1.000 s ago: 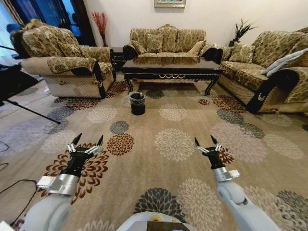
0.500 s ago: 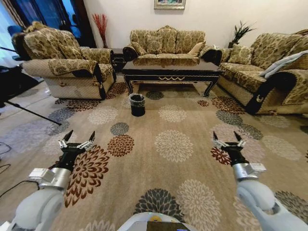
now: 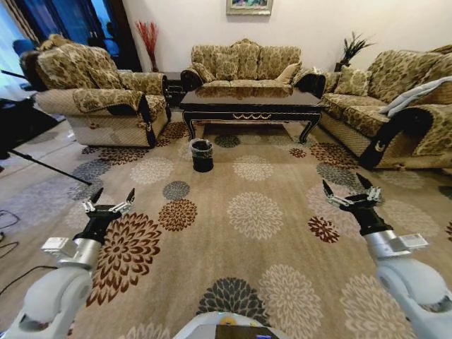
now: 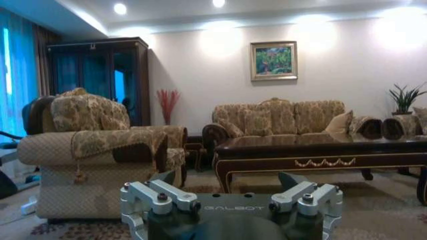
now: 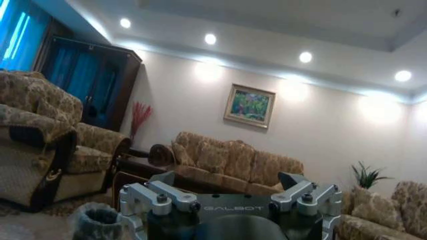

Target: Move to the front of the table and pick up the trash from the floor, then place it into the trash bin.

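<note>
The dark-wood table (image 3: 251, 106) stands at the far middle of the room between the sofas, and its gold-trimmed apron also faces the left wrist camera (image 4: 320, 161). On the carpet just in front of the table's left leg stands the small black trash bin (image 3: 202, 153), which the right wrist view catches low down (image 5: 97, 219). The trash is out of view. My left gripper (image 3: 113, 195) hovers open over the carpet at the near left, nothing between its fingers. My right gripper (image 3: 344, 185) is open and empty at the near right. Both are far short of the bin.
A patterned armchair (image 3: 99, 99) stands at the left, a three-seat sofa (image 3: 244, 63) behind the table, and a long sofa (image 3: 395, 106) at the right. A tripod leg (image 3: 42, 166) and cables (image 3: 7, 219) lie at the far left. Wide flower-patterned carpet (image 3: 254, 212) stretches ahead.
Both arms have swung apart: the left gripper went outward to the left, the right gripper outward to the right and a little farther forward. Both stay open.
</note>
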### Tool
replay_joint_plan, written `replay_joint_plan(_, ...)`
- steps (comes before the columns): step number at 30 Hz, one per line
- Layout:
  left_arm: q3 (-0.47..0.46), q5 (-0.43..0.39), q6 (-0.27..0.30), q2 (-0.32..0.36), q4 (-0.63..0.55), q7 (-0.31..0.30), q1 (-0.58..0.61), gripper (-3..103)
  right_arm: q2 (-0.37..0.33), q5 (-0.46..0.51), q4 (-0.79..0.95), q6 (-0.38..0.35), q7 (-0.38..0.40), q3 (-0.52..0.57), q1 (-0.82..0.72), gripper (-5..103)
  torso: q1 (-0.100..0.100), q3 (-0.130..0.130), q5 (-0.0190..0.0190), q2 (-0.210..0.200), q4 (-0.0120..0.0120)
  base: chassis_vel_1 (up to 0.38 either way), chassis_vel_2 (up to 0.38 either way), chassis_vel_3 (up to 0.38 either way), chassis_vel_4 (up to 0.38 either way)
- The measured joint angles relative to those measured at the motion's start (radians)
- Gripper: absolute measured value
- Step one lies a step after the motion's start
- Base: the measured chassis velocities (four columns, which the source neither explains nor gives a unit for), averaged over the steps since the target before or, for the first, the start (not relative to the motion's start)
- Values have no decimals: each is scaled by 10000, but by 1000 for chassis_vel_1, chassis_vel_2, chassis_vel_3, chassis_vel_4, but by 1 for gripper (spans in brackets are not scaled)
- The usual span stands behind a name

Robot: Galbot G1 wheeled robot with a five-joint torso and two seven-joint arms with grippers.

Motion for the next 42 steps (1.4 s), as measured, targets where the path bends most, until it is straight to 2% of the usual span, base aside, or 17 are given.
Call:
replay_joint_plan(11,46,59,-7,-28,73,165,-88,100,944,-181,659,-222,-134,121,-676,100,141,286,0,427,-2,0,0,0,0)
replay_joint_plan(15,132,201,-24,-48,103,202,-96,100,1260,-433,968,-681,231,156,-913,100,220,434,-1,653,-1,0,0,0,0)
replay_joint_plan(20,239,233,-23,-102,93,204,-126,100,1431,-617,1091,-846,130,289,-1107,100,290,559,0,846,-1,0,0,0,0)
replay_joint_plan(26,264,220,-16,-100,88,204,-174,100,1503,-728,1272,-702,-454,419,-1164,100,389,711,0,1098,4,0,0,0,0)
replay_joint_plan(29,281,214,-13,-106,84,204,-180,100,1495,-696,1308,-668,-466,434,-1142,100,419,760,0,1176,3,0,0,0,0)
replay_joint_plan(30,300,213,-11,-126,63,205,-181,100,1478,-645,1328,-657,-401,439,-1132,100,443,794,0,1236,-8,0,0,0,0)
replay_joint_plan(32,317,216,-10,-151,43,204,-180,100,1455,-597,1328,-654,-326,439,-1121,100,469,830,-1,1299,-7,0,0,0,0)
replay_joint_plan(34,330,225,-8,-190,8,204,-166,100,1394,-510,1301,-643,-249,456,-1064,100,517,909,1,1425,3,0,0,0,0)
replay_joint_plan(42,232,216,24,-216,-102,207,-80,100,1320,-391,1273,-637,-170,480,-971,100,627,1115,0,1738,-2,0,0,0,0)
